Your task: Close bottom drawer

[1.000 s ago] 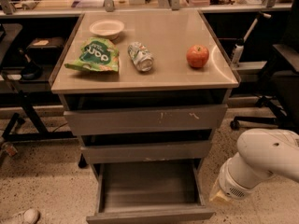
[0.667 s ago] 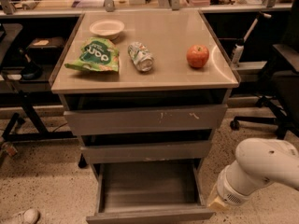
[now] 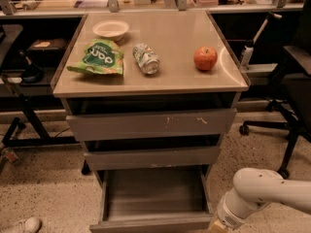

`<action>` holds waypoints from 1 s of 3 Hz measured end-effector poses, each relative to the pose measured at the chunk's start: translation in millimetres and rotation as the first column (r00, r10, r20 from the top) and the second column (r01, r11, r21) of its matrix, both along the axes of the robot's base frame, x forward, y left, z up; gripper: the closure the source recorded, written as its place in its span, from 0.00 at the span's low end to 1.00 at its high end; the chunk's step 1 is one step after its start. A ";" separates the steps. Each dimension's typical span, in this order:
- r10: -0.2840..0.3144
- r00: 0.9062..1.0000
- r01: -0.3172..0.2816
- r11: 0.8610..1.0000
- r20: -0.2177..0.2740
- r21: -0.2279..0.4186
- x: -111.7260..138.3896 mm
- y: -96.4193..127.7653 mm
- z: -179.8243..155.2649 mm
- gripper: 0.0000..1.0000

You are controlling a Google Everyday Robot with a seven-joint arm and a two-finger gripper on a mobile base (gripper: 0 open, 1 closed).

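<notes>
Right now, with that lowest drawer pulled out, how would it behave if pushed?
The bottom drawer looks empty, so it would probably slide in lightly. It seems a stiff metal tray, unlikely to flex. A hard shove might jolt the cabinet and roll the can lying on its side. The tool sits low by the drawer's front corner.

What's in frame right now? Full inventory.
cabinet: 1, grey, tan top, centre
bowl: 1, white, top, back left
chip bag: 1, green, top, left
can: 1, silver-green, top, on its side
apple: 1, red, top, right
top drawer: 1, grey, slightly out
middle drawer: 1, grey, slightly out
bottom drawer: 1, grey, pulled far out
office chair: 1, dark, right edge
shoe: 1, white, floor, bottom left
arm: 1, white, lower right
gripper: 1, bottom edge, by bottom drawer's right front corner
</notes>
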State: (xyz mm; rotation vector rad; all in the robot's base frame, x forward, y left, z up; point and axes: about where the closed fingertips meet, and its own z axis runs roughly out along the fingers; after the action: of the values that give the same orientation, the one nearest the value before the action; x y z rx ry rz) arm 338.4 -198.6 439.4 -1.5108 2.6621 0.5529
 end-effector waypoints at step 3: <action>-0.060 0.997 0.062 0.996 -0.047 0.058 -6.4 -2.7 -51.2 1.00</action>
State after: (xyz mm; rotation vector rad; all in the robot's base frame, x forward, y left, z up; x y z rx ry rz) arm 332.0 -201.3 388.2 -1.4135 2.6884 0.6643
